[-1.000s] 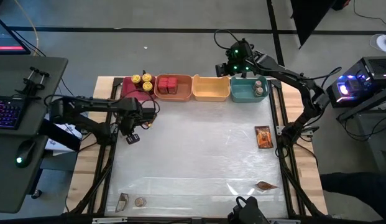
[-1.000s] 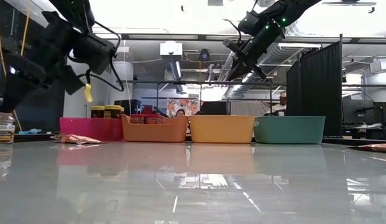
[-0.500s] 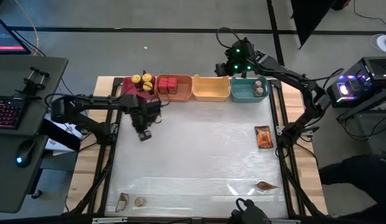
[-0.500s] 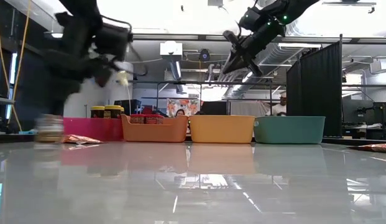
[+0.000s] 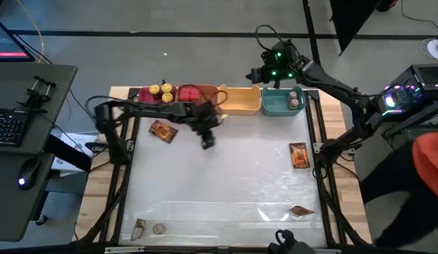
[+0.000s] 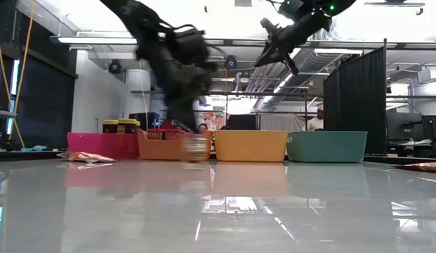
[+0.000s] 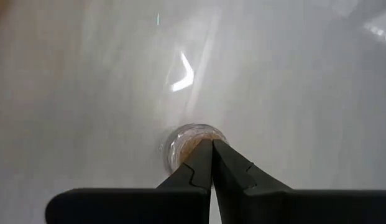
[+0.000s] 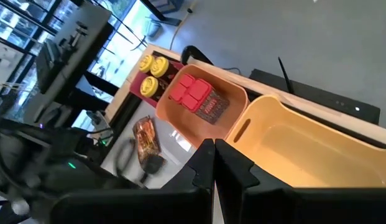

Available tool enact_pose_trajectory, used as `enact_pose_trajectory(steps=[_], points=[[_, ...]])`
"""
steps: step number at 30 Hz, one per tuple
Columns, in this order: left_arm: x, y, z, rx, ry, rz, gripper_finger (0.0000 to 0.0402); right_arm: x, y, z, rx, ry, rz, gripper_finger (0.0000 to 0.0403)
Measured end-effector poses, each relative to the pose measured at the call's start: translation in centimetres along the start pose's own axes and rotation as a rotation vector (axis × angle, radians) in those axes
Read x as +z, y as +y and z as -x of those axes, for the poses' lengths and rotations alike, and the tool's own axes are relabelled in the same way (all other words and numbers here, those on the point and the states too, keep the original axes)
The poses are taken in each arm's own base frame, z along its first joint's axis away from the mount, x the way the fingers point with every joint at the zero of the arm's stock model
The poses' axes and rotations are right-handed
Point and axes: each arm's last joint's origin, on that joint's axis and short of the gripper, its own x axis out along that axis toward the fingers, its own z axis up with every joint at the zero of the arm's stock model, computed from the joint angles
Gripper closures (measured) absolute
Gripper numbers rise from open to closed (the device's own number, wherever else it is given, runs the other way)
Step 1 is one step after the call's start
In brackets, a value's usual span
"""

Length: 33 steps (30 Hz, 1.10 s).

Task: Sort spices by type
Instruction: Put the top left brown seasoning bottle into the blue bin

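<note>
The left end effector (image 7: 211, 143), over the table's middle, is pinched narrow on a jar (image 7: 179, 142), apparently by its rim. Set it down on the table in front of the yellow bin, to be carried to the teal bin (image 5: 269, 107) at far right by the right end effector (image 8: 213, 144), which is closed and empty.

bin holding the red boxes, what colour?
Orange bin; clearest in the right wrist view.

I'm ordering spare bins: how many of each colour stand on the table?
pink bin: 1
orange bin: 1
yellow bin: 1
teal bin: 1
Total: 4
</note>
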Motion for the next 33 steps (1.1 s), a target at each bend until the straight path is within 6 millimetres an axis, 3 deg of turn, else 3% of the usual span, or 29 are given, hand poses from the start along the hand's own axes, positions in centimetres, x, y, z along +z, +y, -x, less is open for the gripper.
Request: enact_pose_trajectory(steps=[4, 7, 12, 17, 22, 28, 33], points=[[4.5, -0.2, -1.6, -0.005, -0.133, -0.030, 0.0401, 0.3, 0.5, 0.8, 0.020, -0.036, 0.015, 0.0403], [7.1, -0.4, -1.4, -0.016, -0.172, -0.063, 0.0401, 0.6, 1.0, 1.4, 0.049, -0.080, 0.036, 0.0403], [9.2, -0.6, 3.4, -0.035, -0.217, -0.069, 0.0401, 1.2, 2.1, 3.2, 0.109, -0.170, 0.076, 0.0403], [8.0, 0.3, 8.5, -0.008, -0.210, -0.054, 0.0401, 1.5, 3.2, 4.4, 0.189, -0.217, 0.095, 0.0402], [5.2, 0.8, 15.4, 0.024, -0.326, 0.061, 0.0401, 0.3, 4.7, 3.0, 0.293, -0.114, 0.144, 0.0373], [0.2, 1.1, 23.0, 0.157, -0.540, 0.173, 0.0401, -2.8, 6.5, -0.5, 0.306, 0.072, 0.215, 0.0260], [-3.2, 1.1, 26.3, 0.232, -0.651, 0.275, 0.0401, -5.8, 8.3, -3.1, 0.396, 0.251, 0.272, 0.0138]])
